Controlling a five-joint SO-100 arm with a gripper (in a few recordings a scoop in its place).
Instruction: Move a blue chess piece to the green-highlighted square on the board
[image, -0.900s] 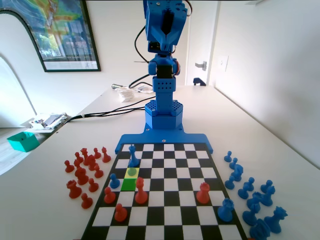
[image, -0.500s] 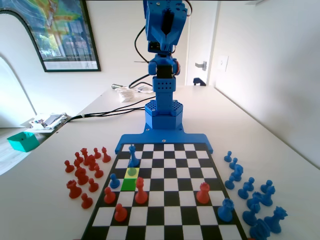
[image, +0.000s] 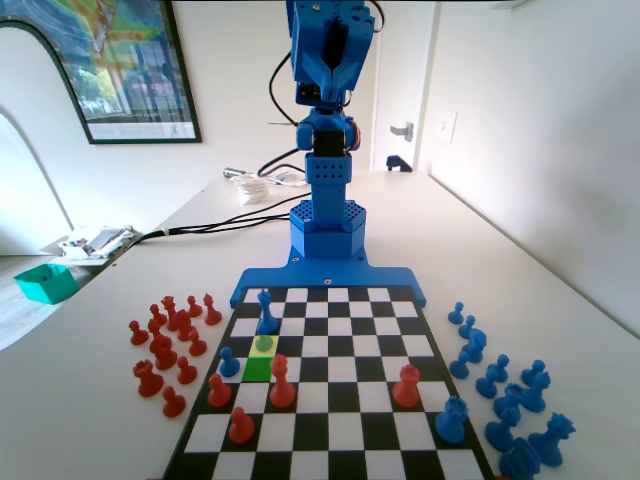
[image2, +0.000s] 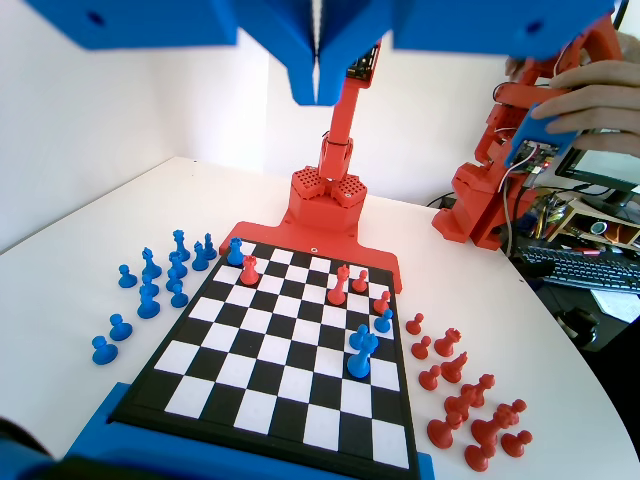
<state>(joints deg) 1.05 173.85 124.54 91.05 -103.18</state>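
Fixed view, arm: blue arm upright at far end, gripper (image: 333, 75) raised high above the board (image: 330, 385)
Fixed view, pawn: greenish pawn (image: 264, 345) on pale yellow square, directly behind the green square (image: 258, 368)
Fixed view, neighbours: plain blue pawn (image: 229, 362) just left; tall blue piece (image: 266, 312) behind
Wrist view, gripper (image2: 316, 95): jaws pressed together, holding nothing, well above board (image2: 290, 350)
Wrist view, pawn (image2: 361, 338): partly hidden behind tall blue piece (image2: 359, 355), near right edge

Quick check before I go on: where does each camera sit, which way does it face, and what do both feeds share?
Fixed view: sits high above the board's end opposite the arm, looks along it at the blue arm's base and raised gripper.
Wrist view: rides high on the arm, looks down the board the other way; the gripper's shut jaws hang from the top edge.
Shared: the board, the tall blue piece, and red and blue pieces beside the board.
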